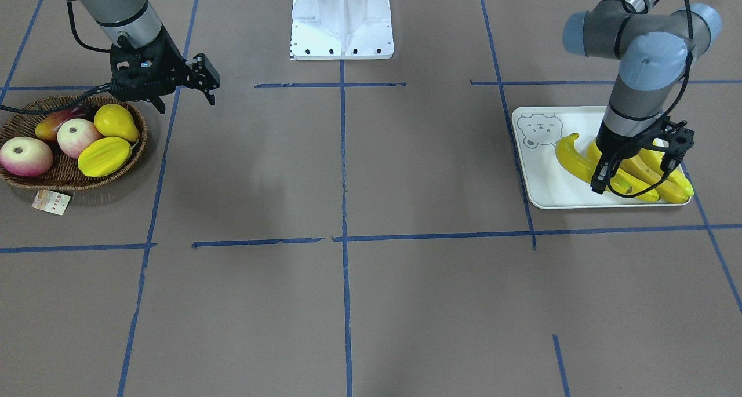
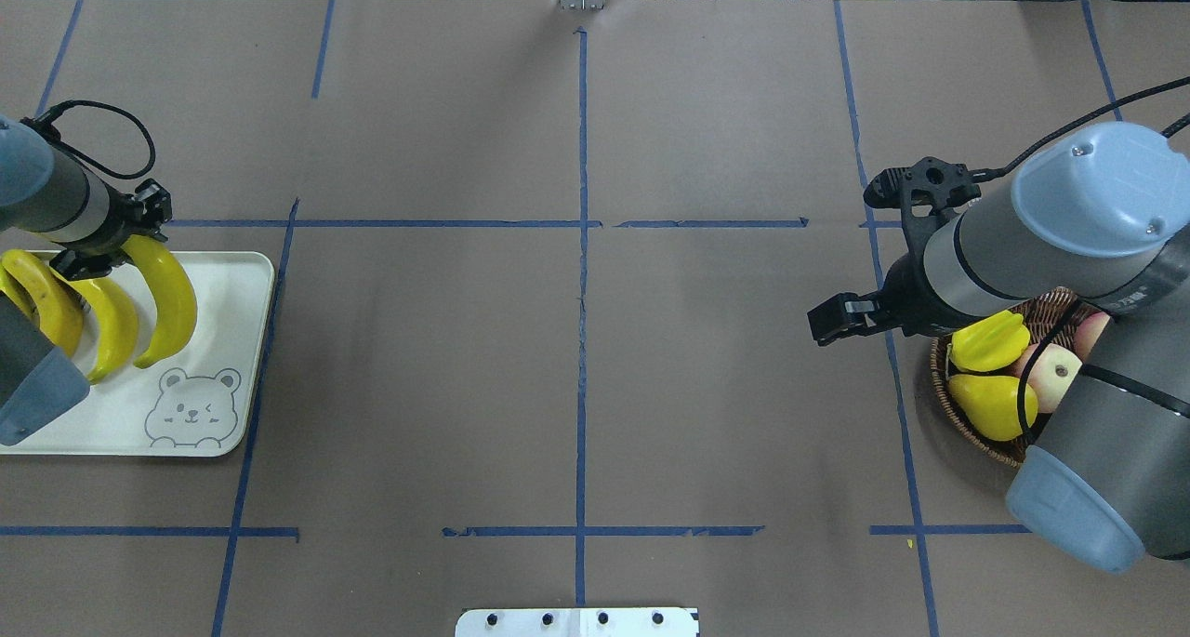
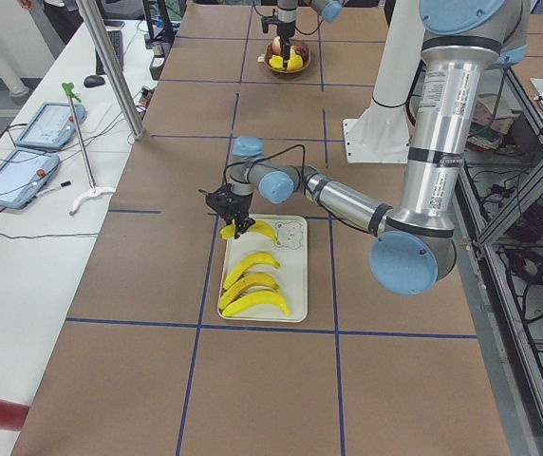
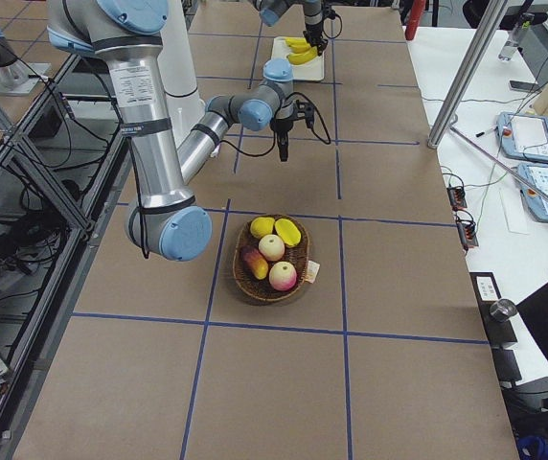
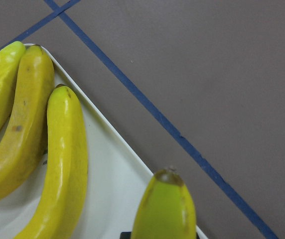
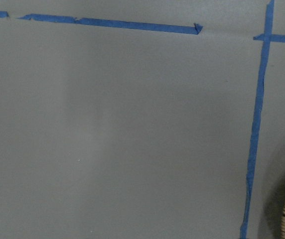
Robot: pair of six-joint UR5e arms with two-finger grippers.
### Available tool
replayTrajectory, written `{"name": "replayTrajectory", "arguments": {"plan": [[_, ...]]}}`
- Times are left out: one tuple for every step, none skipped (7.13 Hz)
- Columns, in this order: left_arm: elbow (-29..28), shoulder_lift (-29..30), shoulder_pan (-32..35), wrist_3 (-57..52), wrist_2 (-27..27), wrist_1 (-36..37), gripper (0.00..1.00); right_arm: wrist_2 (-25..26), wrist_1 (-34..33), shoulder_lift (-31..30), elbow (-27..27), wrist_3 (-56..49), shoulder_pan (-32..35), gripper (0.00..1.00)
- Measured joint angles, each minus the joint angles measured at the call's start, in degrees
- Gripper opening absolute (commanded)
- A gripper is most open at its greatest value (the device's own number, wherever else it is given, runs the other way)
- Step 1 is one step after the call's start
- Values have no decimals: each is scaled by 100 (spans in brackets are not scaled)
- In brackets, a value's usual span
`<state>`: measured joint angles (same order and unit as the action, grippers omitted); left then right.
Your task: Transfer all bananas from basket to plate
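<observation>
Brown table (image 1: 406,171) gridded with blue tape (image 1: 343,153). A white side desk (image 3: 15,247) carries tablets (image 3: 48,123). Three bananas (image 1: 571,156) lie on the plate (image 1: 539,177). The basket (image 1: 69,179) holds other fruit. Left gripper (image 1: 633,174) sits low over the bananas; it grips a fourth. Right gripper (image 1: 185,101) hovers beside the basket, fingers spread.

My left gripper (image 1: 632,174) hangs low over the bananas (image 1: 571,156), which lie side by side on the bear-print plate (image 1: 545,184). Its jaws are closed on another banana. My right gripper (image 1: 185,95), jaws spread, hovers just beside the wicker basket (image 1: 58,182), which holds a pear (image 1: 116,123), a starfruit (image 1: 104,156) and two apples (image 1: 78,137).
</observation>
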<state>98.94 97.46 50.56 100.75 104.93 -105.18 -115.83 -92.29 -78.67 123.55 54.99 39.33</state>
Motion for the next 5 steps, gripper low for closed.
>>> {"name": "replayTrajectory", "arguments": {"plan": [[-266, -62, 16, 72, 1, -400, 98, -12, 0, -29, 13, -16, 14, 100], [-385, -189, 20, 6, 1, -631, 100, -16, 0, -38, 19, -21, 18, 100], [-406, -352, 28, -131, 16, -835, 100, -20, -2, -46, 35, -23, 24, 100], [-369, -511, 82, -375, 133, -990, 100, -27, -8, -59, 59, -26, 40, 100], [-284, -657, 301, -811, 483, -1049, 100, -57, -18, -75, 73, -49, 95, 100]]}}
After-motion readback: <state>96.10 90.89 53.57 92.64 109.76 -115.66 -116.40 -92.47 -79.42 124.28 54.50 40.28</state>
